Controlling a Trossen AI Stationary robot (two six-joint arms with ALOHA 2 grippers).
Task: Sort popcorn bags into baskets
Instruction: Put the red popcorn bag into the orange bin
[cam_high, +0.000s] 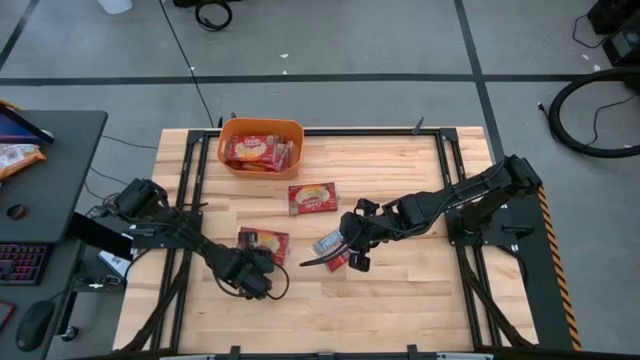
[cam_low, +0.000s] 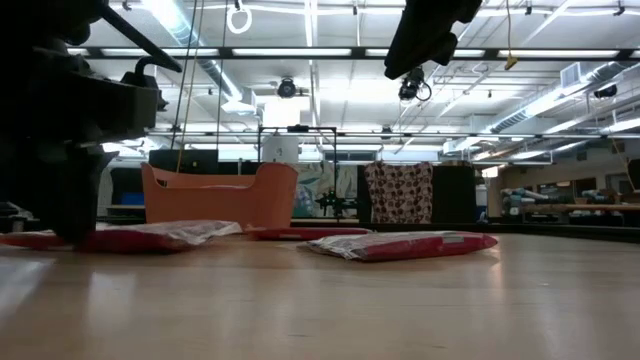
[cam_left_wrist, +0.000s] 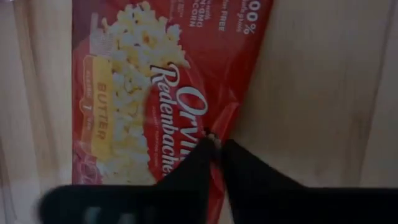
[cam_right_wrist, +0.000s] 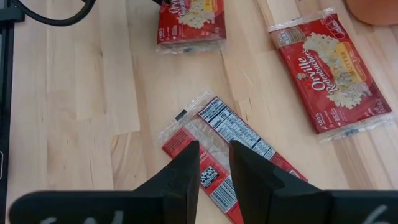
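Pinching popcorn bag (cam_left_wrist: 149, 106) edge, left end effector (cam_left_wrist: 216, 142)

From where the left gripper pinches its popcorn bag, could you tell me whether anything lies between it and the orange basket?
Nothing visible: bare table separates the left gripper's popcorn bag from the orange basket; another bag lies off to the right.

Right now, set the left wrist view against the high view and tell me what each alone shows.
Left wrist only: fingertips pinched on the popcorn bag's edge, its lettering readable.
High only: orange basket holding bags, right gripper over a label-up bag, another bag mid-table.
Both: left gripper at that bag on the wooden table.
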